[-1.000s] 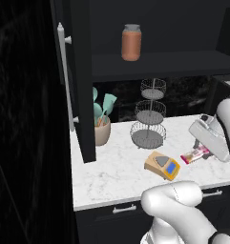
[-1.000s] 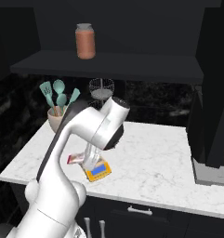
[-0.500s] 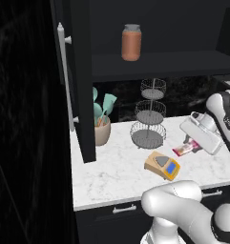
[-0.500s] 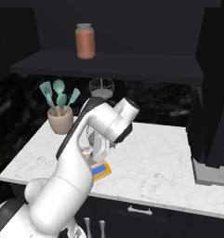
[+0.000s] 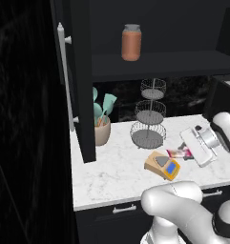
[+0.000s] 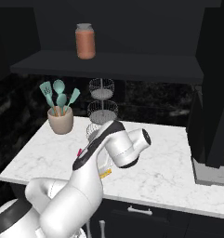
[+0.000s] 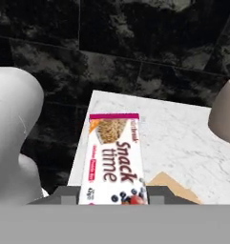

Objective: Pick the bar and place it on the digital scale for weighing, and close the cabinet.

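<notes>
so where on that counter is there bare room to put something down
Bare marble counter runs along the front edge, ahead of the utensil pot and the wire basket. In the right base view, the stretch toward the tall dark block on the right also lies bare. It is crowded around the digital scale, where the gripper holds the bar.

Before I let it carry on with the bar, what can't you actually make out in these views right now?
- Tool grip: left base view shows the hand side-on, too small to see fingers on the bar; hand view cuts its near end off.
- Digital scale: the arm hides most of it in the right base view.
- Display reading: too small.
- Cabinet right door: cut off by the frame edge.
</notes>
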Robot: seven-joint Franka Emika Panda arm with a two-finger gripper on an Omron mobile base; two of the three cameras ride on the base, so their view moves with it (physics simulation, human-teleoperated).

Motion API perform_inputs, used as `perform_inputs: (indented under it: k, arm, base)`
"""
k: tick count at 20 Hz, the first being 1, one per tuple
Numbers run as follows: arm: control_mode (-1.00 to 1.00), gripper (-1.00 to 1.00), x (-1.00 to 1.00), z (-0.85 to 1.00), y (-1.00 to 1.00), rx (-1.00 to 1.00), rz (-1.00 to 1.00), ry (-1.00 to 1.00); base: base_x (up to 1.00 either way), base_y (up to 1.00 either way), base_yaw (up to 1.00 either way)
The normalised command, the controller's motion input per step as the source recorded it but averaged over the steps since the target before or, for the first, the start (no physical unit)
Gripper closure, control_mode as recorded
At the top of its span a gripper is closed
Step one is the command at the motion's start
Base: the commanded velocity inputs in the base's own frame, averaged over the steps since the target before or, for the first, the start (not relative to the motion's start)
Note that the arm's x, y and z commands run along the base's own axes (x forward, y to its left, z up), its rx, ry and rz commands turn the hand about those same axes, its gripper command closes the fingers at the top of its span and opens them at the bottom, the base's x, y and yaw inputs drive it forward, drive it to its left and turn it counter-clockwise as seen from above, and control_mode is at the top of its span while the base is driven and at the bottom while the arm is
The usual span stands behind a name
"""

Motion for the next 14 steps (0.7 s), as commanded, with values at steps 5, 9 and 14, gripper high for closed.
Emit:
perform_inputs:
  k: [5,9,14]
  arm:
    - [-1.0,1.0,0.71,-0.18,0.0,0.01,-0.12,0.07]
    - [-1.0,1.0,0.53,-0.44,0.06,-0.01,0.0,0.0]
    - [-1.0,1.0,0.42,-0.44,0.15,-0.04,0.0,0.0]
  base:
    - [0.0,0.0,0.0]
    - [0.0,0.0,0.0]
    - [0.0,0.0,0.0]
